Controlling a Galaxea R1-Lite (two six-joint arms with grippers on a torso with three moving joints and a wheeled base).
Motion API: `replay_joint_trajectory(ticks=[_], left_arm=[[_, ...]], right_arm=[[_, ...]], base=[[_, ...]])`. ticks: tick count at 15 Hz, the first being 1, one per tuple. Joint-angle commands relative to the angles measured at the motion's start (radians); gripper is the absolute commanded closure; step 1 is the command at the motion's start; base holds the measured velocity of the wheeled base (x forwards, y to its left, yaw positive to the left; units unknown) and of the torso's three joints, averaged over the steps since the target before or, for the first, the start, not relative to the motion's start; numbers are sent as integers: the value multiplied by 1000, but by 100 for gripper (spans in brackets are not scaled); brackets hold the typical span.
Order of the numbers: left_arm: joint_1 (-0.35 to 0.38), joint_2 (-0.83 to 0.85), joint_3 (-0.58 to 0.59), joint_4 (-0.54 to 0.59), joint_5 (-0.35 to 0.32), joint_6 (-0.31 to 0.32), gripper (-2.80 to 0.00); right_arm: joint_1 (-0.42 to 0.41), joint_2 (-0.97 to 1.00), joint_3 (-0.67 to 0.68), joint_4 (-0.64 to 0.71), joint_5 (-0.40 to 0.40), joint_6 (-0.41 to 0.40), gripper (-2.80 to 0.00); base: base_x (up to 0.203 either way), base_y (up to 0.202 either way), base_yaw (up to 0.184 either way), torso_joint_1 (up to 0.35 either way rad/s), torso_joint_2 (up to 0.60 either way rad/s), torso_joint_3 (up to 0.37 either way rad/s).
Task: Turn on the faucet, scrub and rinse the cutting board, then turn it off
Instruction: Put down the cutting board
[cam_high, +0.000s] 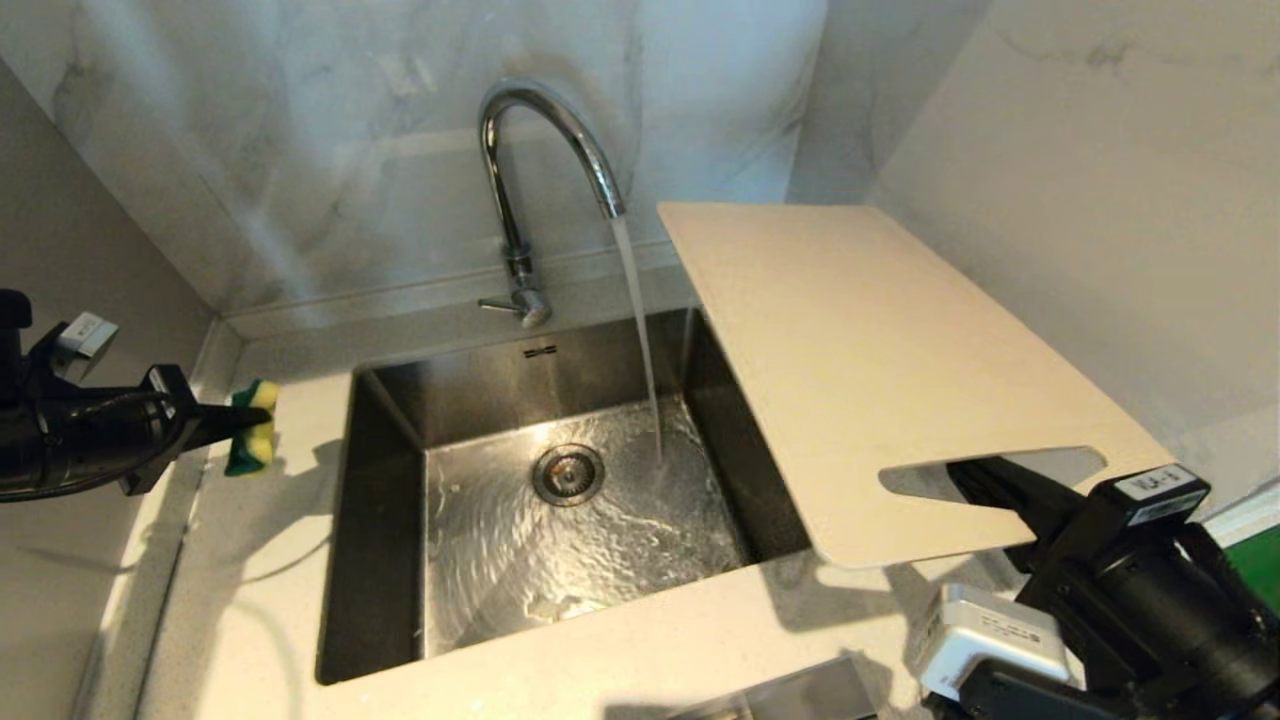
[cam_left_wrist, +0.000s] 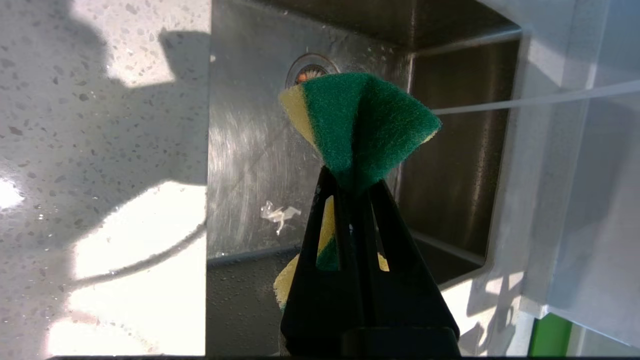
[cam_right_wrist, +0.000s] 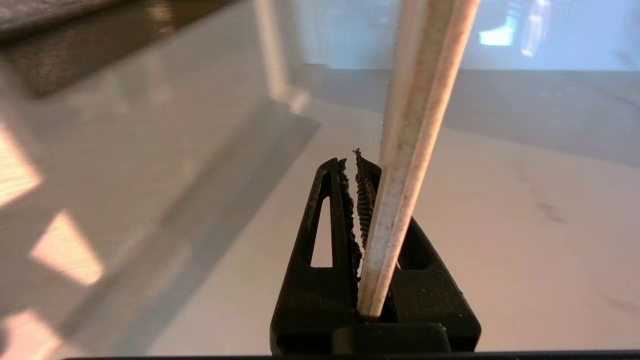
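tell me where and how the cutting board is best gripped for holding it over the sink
Grip the cutting board at its slotted short end, coming from the robot's near right side, edge-on across its thin thickness. The slot leaves a narrow bar the jaws can pinch. The right gripper is already shut on it there, leaving the broad face toward the faucet stream and free for the sponge in the left gripper.

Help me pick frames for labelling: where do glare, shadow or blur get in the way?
Head view: hard light glints off the rippling water in the sink. Left wrist view: bright patches and arm shadows cross the counter. Right wrist view: the cutting board edge is sharp, the background soft.
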Motion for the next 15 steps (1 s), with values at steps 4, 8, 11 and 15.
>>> replay_joint_trajectory(ticks=[4,8,11,15], left_arm=[[4,38,1,-3,-8,-3,0],[4,53,-7,-4,-10,-2,0],[5,71,-6,-6,-10,-3,0],[4,96,-14,-9,-10,-3,0]], right_arm=[[-8,100,99,-34,-2,-2,0],[-20,130,170,2,-7,76,0],[-26,171,166,13,-7,85,0],[-51,208,175,16,-7,95,0]], base=[[0,0,0,0,0,0],[0,0,0,0,0,0],[0,0,0,0,0,0],[0,0,0,0,0,0]])
